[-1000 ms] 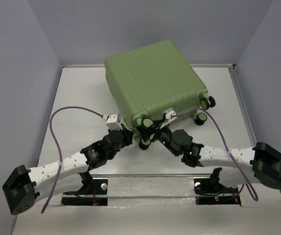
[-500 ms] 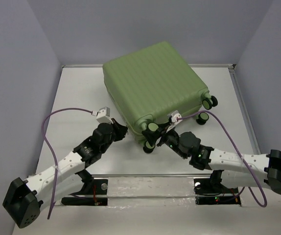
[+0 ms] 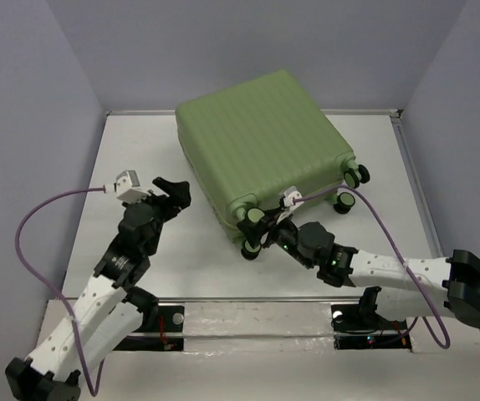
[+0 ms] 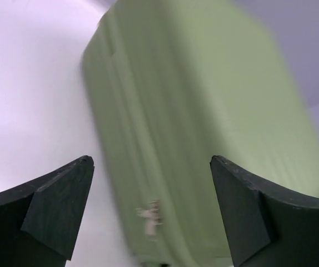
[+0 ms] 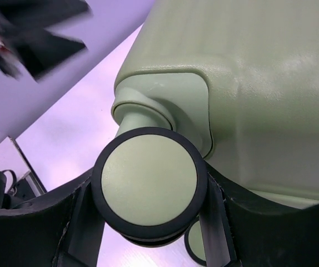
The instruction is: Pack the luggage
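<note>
My left tool [image 3: 171, 189] has backed off, wide and empty, from the closed luggage [image 3: 265, 138] lying far-centre on the tabletop [image 3: 140, 150], while my right tool [image 3: 255, 227] stays clamped on its near wheel [image 5: 148, 183], so I judge opening has yet to begin.

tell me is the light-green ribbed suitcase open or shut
Shut: the light-green hard-shell suitcase lies flat, shells together, no lining showing in any view.
</note>
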Controlling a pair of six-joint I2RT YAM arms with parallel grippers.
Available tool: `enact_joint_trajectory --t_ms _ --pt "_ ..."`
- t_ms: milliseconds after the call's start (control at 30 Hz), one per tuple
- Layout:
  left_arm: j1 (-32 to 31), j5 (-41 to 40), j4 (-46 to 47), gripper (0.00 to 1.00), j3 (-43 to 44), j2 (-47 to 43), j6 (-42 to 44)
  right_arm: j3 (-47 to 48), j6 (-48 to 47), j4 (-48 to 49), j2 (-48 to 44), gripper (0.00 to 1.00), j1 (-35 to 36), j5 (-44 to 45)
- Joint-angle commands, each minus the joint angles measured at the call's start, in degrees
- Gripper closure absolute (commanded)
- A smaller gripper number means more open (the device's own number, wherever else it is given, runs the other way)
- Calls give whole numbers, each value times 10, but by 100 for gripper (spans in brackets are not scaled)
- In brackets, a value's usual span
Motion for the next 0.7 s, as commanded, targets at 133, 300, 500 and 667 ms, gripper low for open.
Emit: enact_joint_trajectory --t_ms 133,300,500,667 --pt "-2 19 -52 1 140 -113 59 182 -62 -10 110 70 63 -38" --pt "-2 45 -91 1 183 -141 74 252 -86 -129 110 0 88 106" --pt "-2 67 -121 1 220 -190 86 208 -71 -221 -46 0 88 182" --pt "-2 94 -119 1 256 -209 100 164 -79 -269 -251 0 88 154"
